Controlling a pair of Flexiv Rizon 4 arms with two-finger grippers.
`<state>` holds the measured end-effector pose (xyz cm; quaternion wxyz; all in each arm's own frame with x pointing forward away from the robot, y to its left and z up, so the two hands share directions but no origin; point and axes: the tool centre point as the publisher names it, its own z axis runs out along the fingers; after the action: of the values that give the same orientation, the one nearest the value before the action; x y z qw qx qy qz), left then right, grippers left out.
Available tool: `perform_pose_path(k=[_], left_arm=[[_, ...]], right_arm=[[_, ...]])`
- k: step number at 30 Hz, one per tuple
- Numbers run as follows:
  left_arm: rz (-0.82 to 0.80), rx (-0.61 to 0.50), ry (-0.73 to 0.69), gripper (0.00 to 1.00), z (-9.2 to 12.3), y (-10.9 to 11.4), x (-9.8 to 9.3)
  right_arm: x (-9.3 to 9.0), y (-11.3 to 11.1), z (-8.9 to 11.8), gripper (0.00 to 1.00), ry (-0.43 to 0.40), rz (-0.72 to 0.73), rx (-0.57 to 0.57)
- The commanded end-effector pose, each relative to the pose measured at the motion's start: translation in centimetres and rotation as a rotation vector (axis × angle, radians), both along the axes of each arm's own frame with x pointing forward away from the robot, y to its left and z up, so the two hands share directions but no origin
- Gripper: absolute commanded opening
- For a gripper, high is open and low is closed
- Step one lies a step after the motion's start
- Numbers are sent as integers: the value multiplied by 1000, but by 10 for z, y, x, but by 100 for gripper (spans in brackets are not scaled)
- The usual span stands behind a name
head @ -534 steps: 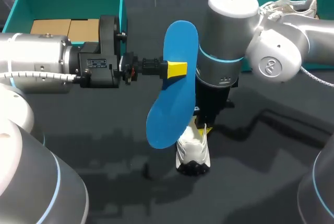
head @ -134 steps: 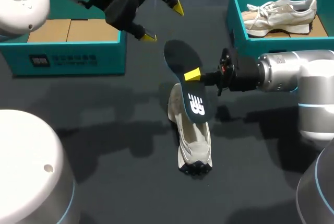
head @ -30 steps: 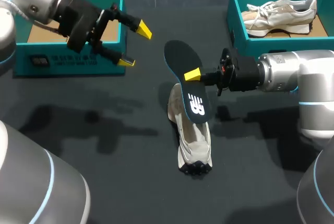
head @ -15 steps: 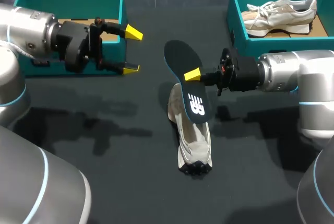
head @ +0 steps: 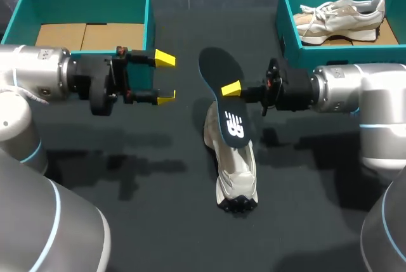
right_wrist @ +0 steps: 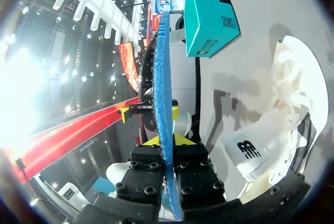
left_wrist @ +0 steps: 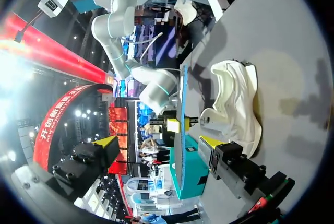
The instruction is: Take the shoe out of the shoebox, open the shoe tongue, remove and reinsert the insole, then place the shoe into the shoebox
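Sneaker work, head view: a white sneaker lies on the dark bench, heel toward the robot. The right hand is clamped on a dark insole, held tilted above the sneaker's toe, its lower end over the opening. The left hand hangs level beside the insole, fingers spread and holding nothing. Behind it stands the left shoebox, lined with cardboard. The right shoebox holds a second sneaker.

Left wrist view: the left hand stands open, its fingers either side of the edge-on insole ahead, well apart from it. The white sneaker lies beside the insole, the right shoebox beyond.

Right wrist view: the right hand pinches the insole, whose blue edge runs straight out between its fingers. The white sneaker lies beside it, the left shoebox farther ahead.
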<state>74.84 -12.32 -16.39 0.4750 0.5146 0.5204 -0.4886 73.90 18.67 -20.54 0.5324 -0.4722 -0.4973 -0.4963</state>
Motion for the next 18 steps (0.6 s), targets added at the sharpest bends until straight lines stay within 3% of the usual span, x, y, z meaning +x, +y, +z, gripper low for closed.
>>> perform_pose_path(k=[1, 13, 16, 18], left_arm=[[117, 38, 4, 100, -2, -12, -5], [208, 21, 61, 98, -22, -31, 15], [206, 12, 80, 76, -25, -35, 20], [204, 4, 84, 56, -26, -37, 23]], right_arm=[[-3, 4, 6, 0, -1, -17, -22], [-7, 10, 9, 0, -15, -41, -29], [-9, 14, 10, 0, -14, -42, -32], [-10, 16, 11, 0, -12, -42, -32]])
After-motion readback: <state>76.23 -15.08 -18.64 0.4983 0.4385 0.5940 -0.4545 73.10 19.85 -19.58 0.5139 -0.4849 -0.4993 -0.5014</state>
